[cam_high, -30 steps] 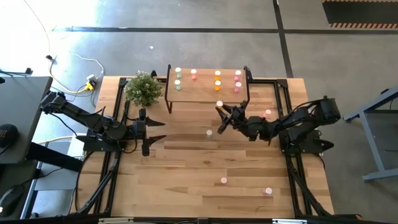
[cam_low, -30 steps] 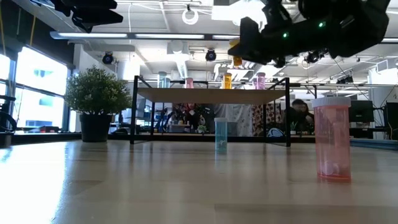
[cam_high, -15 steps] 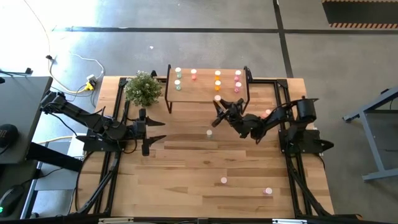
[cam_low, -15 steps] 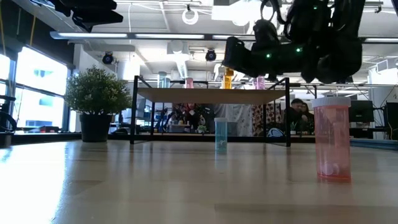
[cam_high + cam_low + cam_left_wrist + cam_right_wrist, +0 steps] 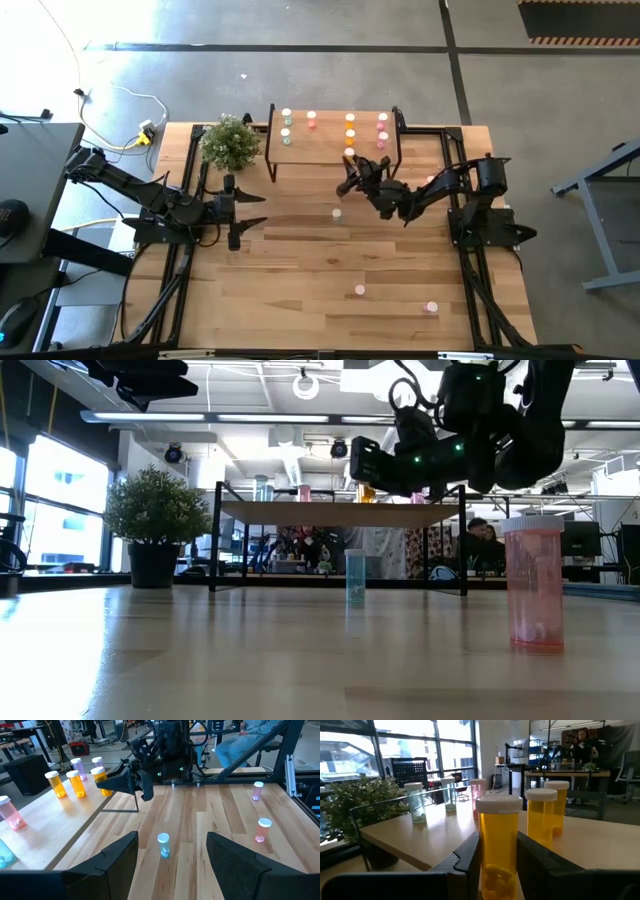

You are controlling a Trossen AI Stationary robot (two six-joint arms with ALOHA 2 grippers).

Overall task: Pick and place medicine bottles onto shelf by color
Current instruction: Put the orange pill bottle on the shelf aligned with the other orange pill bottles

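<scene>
My right gripper (image 5: pixel 349 163) is shut on an orange medicine bottle (image 5: pixel 498 851) with a pale cap, at the near edge of the light wood shelf (image 5: pixel 330 148). The shelf holds green (image 5: pixel 287 131), pink (image 5: pixel 312 120), orange (image 5: pixel 350 124) and magenta (image 5: pixel 382 130) bottles, standing in rows by color. Two orange bottles (image 5: pixel 541 817) stand just beyond the held one. My left gripper (image 5: pixel 256 208) is open and empty, left of the table's middle. A green bottle (image 5: pixel 336 213) stands loose on the table between the arms. My right gripper pinches the orange bottle's body (image 5: pixel 484 851) between its two fingers (image 5: pixel 469 856), just below the cap. The fingers come level from the table's near right side. The bottle stands upright in the hold over the shelf's near edge (image 5: pixel 106 791). Its bottom is hidden.
A potted plant (image 5: pixel 231 142) stands left of the shelf. A pink and a magenta bottle stand near the table's front and a pink one (image 5: pixel 431 181) by the right arm. People sit in the room behind.
My right gripper has carried the orange bottle toward the table's far edge and a little left, from in front of the shelf to its near edge, with the bottle kept upright.
</scene>
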